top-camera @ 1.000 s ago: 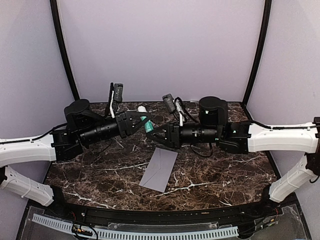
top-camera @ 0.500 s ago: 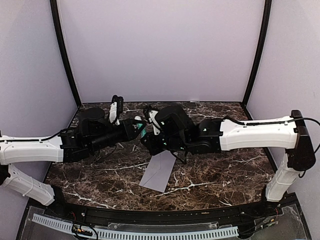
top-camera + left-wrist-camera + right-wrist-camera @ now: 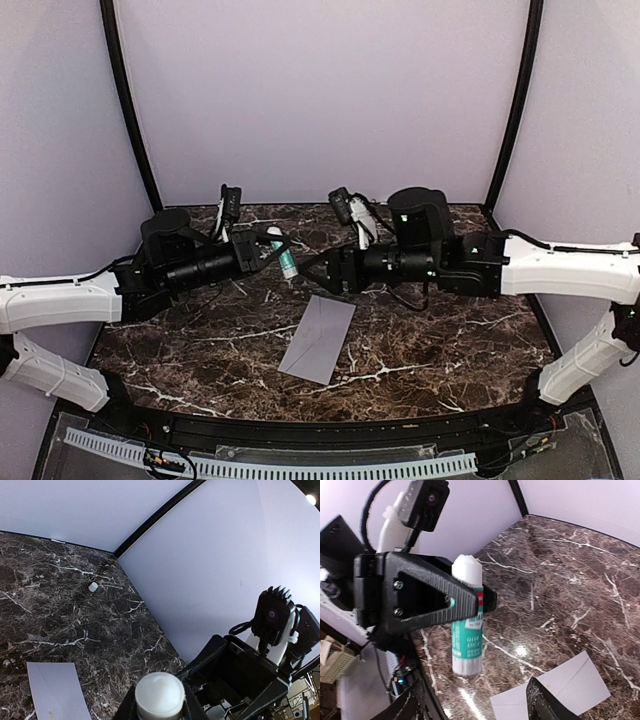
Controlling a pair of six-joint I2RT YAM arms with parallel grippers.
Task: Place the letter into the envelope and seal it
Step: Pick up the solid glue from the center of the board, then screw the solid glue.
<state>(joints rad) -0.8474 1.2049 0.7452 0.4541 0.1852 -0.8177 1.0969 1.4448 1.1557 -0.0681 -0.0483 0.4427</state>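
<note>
Envelope [image 3: 318,338] on table [image 3: 450,345], glue stick [image 3: 285,256] behind it

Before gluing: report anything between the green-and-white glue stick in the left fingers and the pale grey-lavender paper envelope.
Nothing visible. The glue stick, clamped in the left fingers, hangs over the marble table; the envelope lies flat nearby, uncovered. The open right fingers stand aside.

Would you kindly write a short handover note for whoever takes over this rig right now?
Left gripper: fingers shut on a white-and-green glue stick, which is held above the table and looks uncapped.
Right gripper: fingers open, empty, facing the stick.
The pale grey-lavender paper envelope lies flat on the dark marble table, front centre.
A small white cap lies near the back.
The letter is not in view; whether it is already inside cannot be told.
Left to do: glue and seal the flap.
</note>
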